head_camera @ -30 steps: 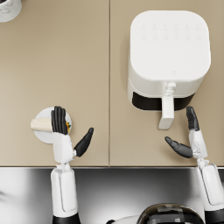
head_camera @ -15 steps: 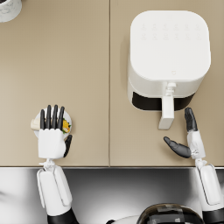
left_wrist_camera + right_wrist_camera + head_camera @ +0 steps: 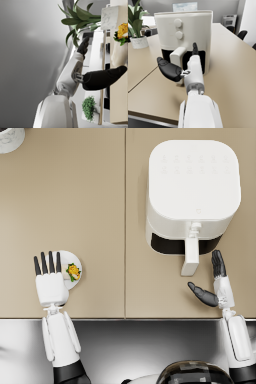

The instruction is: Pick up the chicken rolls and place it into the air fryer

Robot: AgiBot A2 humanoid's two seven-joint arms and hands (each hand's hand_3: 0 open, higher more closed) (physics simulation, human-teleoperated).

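Your left robot hand [image 3: 50, 284] hovers, fingers spread and empty, over the plate [image 3: 75, 264] holding the chicken rolls [image 3: 73, 272] at near left. Lower squarely before closing. Right robot hand [image 3: 216, 287] waits open near the air fryer [image 3: 192, 193].

head view steeply overhead; wrist views low, along forearms

We find the air fryer [image 3: 192, 198] at upper right, its handle [image 3: 190, 255] pointing down-frame. The plate [image 3: 70, 268] lies at lower left on the table [image 3: 90, 203]. A pot [image 3: 10, 137] occupies the upper-left corner.
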